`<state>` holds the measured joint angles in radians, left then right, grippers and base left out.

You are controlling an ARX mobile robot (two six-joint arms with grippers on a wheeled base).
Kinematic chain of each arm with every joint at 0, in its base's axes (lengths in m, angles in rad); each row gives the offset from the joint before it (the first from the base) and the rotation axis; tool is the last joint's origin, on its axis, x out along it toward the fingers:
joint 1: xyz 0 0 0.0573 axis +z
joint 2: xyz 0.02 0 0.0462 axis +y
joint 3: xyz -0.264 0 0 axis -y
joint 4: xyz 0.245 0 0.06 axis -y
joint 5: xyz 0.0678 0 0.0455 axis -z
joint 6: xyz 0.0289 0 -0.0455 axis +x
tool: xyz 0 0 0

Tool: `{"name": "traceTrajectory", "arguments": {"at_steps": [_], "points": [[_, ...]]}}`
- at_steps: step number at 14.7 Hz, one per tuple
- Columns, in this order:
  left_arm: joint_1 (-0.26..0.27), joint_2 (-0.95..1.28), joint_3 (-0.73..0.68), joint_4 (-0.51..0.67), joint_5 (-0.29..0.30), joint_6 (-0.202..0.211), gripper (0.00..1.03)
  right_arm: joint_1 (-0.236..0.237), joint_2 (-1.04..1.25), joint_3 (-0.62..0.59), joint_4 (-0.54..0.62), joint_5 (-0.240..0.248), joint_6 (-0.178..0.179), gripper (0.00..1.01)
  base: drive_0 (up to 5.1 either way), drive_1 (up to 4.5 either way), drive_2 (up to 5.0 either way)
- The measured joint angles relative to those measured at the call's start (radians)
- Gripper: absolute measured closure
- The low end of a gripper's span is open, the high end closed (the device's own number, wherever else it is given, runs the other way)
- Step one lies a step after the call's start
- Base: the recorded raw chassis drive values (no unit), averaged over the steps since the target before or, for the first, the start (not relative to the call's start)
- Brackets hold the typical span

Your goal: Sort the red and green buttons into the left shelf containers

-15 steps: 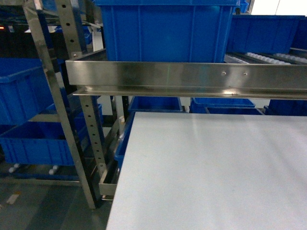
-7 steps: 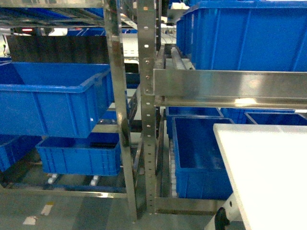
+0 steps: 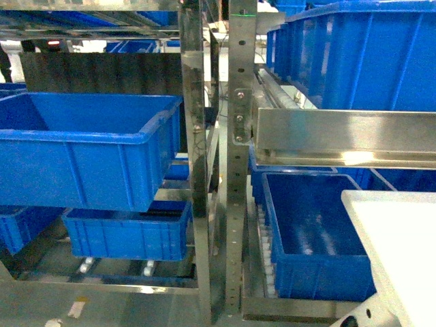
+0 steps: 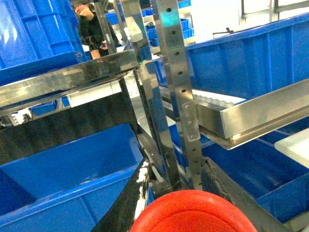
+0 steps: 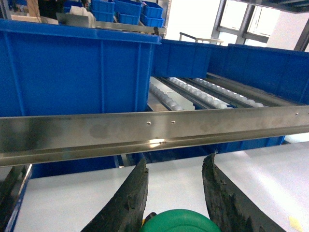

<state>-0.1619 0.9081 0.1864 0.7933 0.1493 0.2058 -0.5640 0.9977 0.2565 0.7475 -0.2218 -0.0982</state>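
Observation:
The red button (image 4: pixel 193 215) fills the bottom of the left wrist view, its wide red cap sitting between the two dark fingers of my left gripper (image 4: pixel 174 164), which is shut on it. Ahead and to the left of it lies a large blue container (image 4: pixel 63 174) on the left shelf, also seen in the head view as the big blue container (image 3: pixel 82 157). The green button (image 5: pixel 178 222) shows its cap at the bottom of the right wrist view, with my right gripper (image 5: pixel 175 162) shut on it above the white table (image 5: pixel 183 183). Neither gripper shows in the head view.
Perforated steel shelf posts (image 3: pixel 238 136) stand between the left shelf and the right rack. A steel rail (image 3: pixel 340 139) crosses above another blue bin (image 3: pixel 313 231). A lower blue bin (image 3: pixel 126 235) sits under the big one. The white table corner (image 3: pixel 402 238) is at the right.
The head view has swung left: the white table slid from the centre to the far right edge, and the left shelf's blue bins came into view and now fill the left half.

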Motion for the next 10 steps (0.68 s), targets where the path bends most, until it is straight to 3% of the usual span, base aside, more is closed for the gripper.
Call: {"name": "traceTrajectory", "arguments": {"at_steps": [7,10], "points": [[0.000,0.000,0.000,-0.001,0.000,0.000,0.75,0.000,-0.005,0.000,0.006,-0.001,0.000,0.70,-4.9,2.52,2.5],[0.000,0.000,0.000,-0.001,0.000,0.000,0.75,0.000,-0.005,0.000,0.006,0.000,0.000,0.70,-4.7,3.78,0.9]]}}
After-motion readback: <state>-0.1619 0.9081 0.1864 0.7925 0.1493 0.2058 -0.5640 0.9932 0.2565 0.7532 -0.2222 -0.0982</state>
